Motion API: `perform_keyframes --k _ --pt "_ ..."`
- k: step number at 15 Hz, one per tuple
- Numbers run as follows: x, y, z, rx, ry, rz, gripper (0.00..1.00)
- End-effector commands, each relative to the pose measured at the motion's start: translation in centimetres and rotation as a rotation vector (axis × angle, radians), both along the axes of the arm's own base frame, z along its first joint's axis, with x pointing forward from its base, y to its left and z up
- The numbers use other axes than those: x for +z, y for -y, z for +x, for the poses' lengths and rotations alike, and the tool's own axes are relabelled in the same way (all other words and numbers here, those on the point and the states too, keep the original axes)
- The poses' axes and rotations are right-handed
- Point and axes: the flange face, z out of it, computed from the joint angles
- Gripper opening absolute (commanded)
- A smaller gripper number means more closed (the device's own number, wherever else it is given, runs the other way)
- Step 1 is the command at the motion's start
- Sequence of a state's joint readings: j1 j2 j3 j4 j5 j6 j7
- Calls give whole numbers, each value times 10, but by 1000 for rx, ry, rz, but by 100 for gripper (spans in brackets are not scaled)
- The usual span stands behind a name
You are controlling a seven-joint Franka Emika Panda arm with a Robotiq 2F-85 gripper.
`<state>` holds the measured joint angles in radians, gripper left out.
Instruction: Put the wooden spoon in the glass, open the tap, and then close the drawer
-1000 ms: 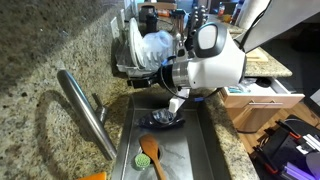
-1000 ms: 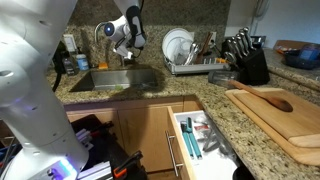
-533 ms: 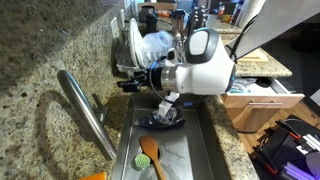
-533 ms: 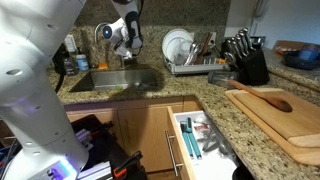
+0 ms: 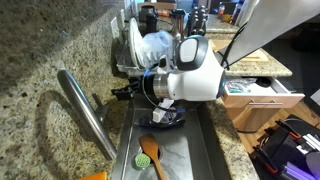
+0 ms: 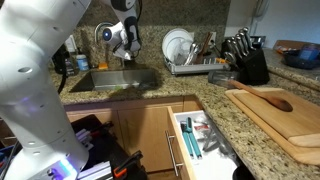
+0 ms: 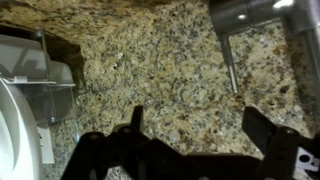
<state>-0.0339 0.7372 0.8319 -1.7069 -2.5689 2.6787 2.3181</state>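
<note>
KITCHEN SINK: A Franka arm's gripper [image 5: 124, 91] hovers over the back edge of the sink [image 5: 205, 140]. Its jaws are spread wide and hold nothing, and in the wrist view the two dark fingers frame only bare granite backsplash [image 7: 150, 70]. The hand points toward the tap [image 5: 84, 108], whose brushed-steel spout and slim lever [image 7: 230, 62] sit at the top right of the wrist view, near the fingers but apart from them. The pose reads as a line-up for nudging the lever, not for picking anything up. The wooden spoon [image 5: 148, 152] lies flat in the sink basin, just beside a green utensil [image 5: 144, 161], and no glass can be made out around it (so the first step looks undone, or the glass is hidden). The drawer [image 6: 196, 136] stands pulled out below the counter, its pale interior holding cutlery, well apart from the arm; the task leaves it for last. A dish rack [image 6: 190, 62] with white plates stands beside the sink, with a knife block [image 6: 248, 62] and a wooden cutting board [image 6: 275, 110] farther along. No brand, label or writing is legible in any view
</note>
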Motion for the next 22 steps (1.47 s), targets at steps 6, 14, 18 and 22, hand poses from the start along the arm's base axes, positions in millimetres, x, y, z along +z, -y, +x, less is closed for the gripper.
perform_keyframes --k 6,14,18,22 --pt "-40 -9 26 -10 13 -29 100" --pt "-33 -35 21 11 32 -7 100" --pt "-35 -40 24 9 46 -15 100" --pt "-43 -51 39 1 57 -7 100"
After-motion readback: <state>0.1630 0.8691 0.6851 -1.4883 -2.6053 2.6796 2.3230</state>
